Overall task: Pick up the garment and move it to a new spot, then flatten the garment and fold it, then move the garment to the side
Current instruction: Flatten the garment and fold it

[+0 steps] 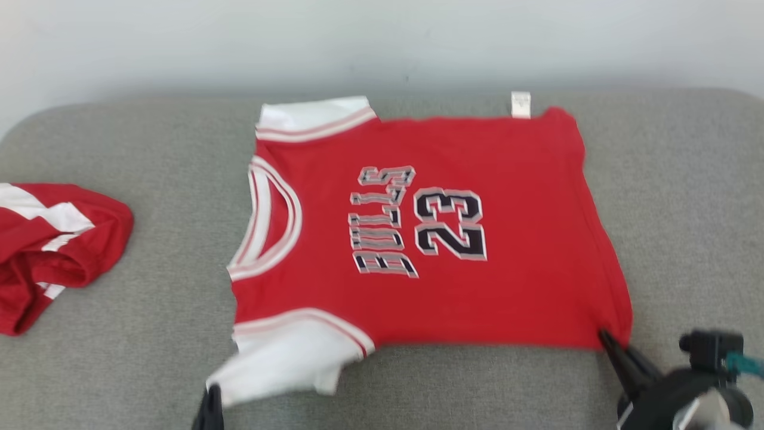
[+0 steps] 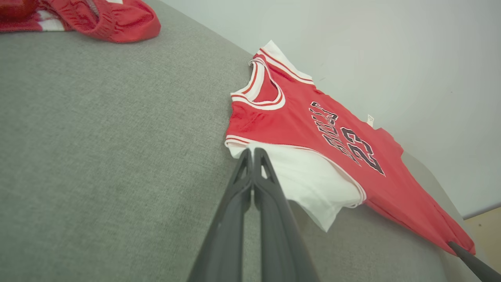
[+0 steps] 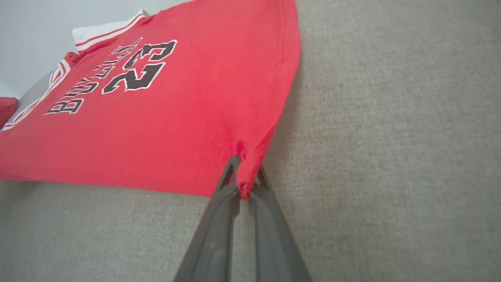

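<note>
So we're looking at the red cloth basketball jersey (image 1: 507, 286) with the black 23 print. It's lying spread out face up in the middle of the wide grey fabric cushion (image 1: 149, 334), collar toward our left, hem toward our right, far edge close to the pale wall (image 1: 382, 42)

We'd say we're in the flattening step, right on the edge of folding. The body looks pretty smooth, and only the near white short sleeve (image 1: 286, 358) is rumpled and looks a bit lifted

The right gripper (image 3: 244, 176) has its jaws pinched on the near hem corner of the jersey, with a nub of red cloth squeezed between the dark fingers. The left gripper (image 2: 252, 152) has its jaws pressed fully together, tips right at the edge of that white sleeve. The sleeve's edge is caught in there

Next move, our guess: both near corners go up and over toward the far edge together, kept level so the cloth doesn't drag or bunch. The left side already has a hold on the sleeve

Containers: no bin or basket here. Everything sits straight on the cushion, including a crumpled red and white garment (image 1: 54, 251) well apart on our left
</note>
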### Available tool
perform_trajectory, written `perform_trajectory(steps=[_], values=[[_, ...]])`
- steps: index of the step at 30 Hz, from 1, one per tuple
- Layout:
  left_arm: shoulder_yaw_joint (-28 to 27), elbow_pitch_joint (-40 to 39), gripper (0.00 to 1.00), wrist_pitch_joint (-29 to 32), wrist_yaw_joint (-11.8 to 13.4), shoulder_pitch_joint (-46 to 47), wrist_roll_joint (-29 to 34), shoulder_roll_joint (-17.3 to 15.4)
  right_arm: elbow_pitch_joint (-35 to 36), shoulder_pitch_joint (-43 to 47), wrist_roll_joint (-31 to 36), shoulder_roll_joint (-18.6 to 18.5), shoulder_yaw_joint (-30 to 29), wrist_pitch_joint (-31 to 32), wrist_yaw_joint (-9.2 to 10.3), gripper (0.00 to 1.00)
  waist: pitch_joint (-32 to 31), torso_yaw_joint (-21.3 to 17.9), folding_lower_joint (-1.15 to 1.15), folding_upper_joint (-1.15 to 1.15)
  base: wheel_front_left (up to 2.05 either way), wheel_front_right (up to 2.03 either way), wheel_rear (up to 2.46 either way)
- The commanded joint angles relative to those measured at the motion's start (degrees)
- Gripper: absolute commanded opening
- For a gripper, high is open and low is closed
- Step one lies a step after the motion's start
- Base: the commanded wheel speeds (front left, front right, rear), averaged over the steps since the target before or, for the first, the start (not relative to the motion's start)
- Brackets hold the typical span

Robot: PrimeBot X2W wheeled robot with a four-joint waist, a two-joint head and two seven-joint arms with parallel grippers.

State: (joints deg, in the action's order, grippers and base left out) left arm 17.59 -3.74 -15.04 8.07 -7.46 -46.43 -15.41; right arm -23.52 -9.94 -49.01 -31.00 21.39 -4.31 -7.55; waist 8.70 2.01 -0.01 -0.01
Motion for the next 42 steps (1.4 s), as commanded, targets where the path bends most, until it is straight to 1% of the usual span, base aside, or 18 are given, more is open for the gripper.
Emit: perform_trajectory(steps=[1, 5, 10, 13, 16, 17, 20, 24, 26, 28, 35, 39, 42], values=[[-0.3, 0.4, 0.0, -0.2, -0.2, -2.4, 0.2, 0.7, 0.1, 2.9, 0.9, 0.6, -1.2, 0.6, 0.14, 0.0, -2.6, 1.1, 0.01, 0.01, 0.0, 0.0, 0.0], [1.3, 1.5, 0.0, 0.0, -1.4, -6.5, -0.4, 1.4, 1.7, 8.7, 2.2, 1.6, -4.3, 2.9, 0.14, 0.0, -3.9, 1.6, 0.01, 0.01, 0.0, 0.0, 0.0], [3.3, 2.3, 0.0, 0.3, -2.0, -9.0, -0.5, 1.9, 5.1, 15.2, 3.0, 3.9, -9.4, 5.6, 0.14, 0.0, -4.0, 1.9, 0.01, 0.01, 0.0, 0.0, 0.0], [3.4, 2.3, 0.0, 0.2, -2.4, -7.9, 0.5, 1.4, 7.8, 17.1, 3.3, 5.2, -12.3, 7.4, 0.14, 0.0, -4.1, 1.5, 0.01, 0.01, 0.0, 0.0, 0.0], [2.3, 1.4, 0.0, 0.1, -2.8, -5.6, 1.3, 0.8, 10.8, 16.5, 3.7, 6.9, -14.1, 9.6, 0.14, 0.0, -4.0, 0.5, 0.01, 0.01, 0.0, 0.0, 0.0], [2.3, 1.4, 0.0, 0.1, -2.8, -5.6, 1.3, 0.8, 10.8, 16.5, 3.7, 6.9, -14.1, 9.6, 0.14, 0.0, -4.0, 0.5, 0.01, 0.01, 0.0, 0.0, 0.0], [1.8, 0.7, 0.0, 0.4, -3.6, -2.4, 2.5, -0.6, 12.8, 15.0, 3.8, 8.2, -15.8, 12.5, 0.14, 0.0, -3.6, -0.4, 0.01, 0.01, 0.0, 0.0, 0.0], [2.8, 1.1, 0.0, 2.7, -4.9, 3.7, 5.3, -3.3, 13.9, 11.7, 4.4, 9.9, -17.0, 16.5, 0.14, 0.0, -2.6, -1.6, 0.01, 0.01, 0.0, 0.0, 0.0], [3.4, 1.9, 0.0, 4.0, -5.6, 6.7, 5.9, -3.7, 13.7, 9.9, 4.6, 10.7, -17.9, 18.2, 0.14, 0.0, -2.2, -1.9, 0.01, 0.01, 0.0, 0.0, 0.0], [3.4, 4.1, 0.0, 4.6, -6.5, 10.6, 7.0, -4.7, 13.3, 7.9, 4.8, 11.5, -18.6, 19.7, 0.14, 0.0, -1.5, -2.2, 0.01, 0.01, 0.0, 0.0, 0.0], [3.3, 13.4, 0.0, 6.7, -10.5, 24.2, 6.8, -5.3, 10.8, -0.5, 6.5, 13.5, -19.9, 23.7, 0.14, 0.0, 1.6, -3.2, 0.01, 0.01, 0.0, 0.0, 0.0], [3.6, 20.0, 0.0, 8.3, -12.8, 31.3, 6.2, -6.1, 7.8, -5.9, 8.3, 13.6, -19.7, 24.9, 0.14, 0.0, 3.4, -4.1, 0.01, 0.01, 0.0, 0.0, 0.0], [4.3, 24.5, 0.0, 8.9, -14.1, 36.1, 6.1, -6.6, 5.1, -9.0, 9.1, 13.7, -19.6, 25.2, 0.14, 0.0, 4.3, -4.4, 0.01, 0.01, 0.0, 0.0, 0.0]])
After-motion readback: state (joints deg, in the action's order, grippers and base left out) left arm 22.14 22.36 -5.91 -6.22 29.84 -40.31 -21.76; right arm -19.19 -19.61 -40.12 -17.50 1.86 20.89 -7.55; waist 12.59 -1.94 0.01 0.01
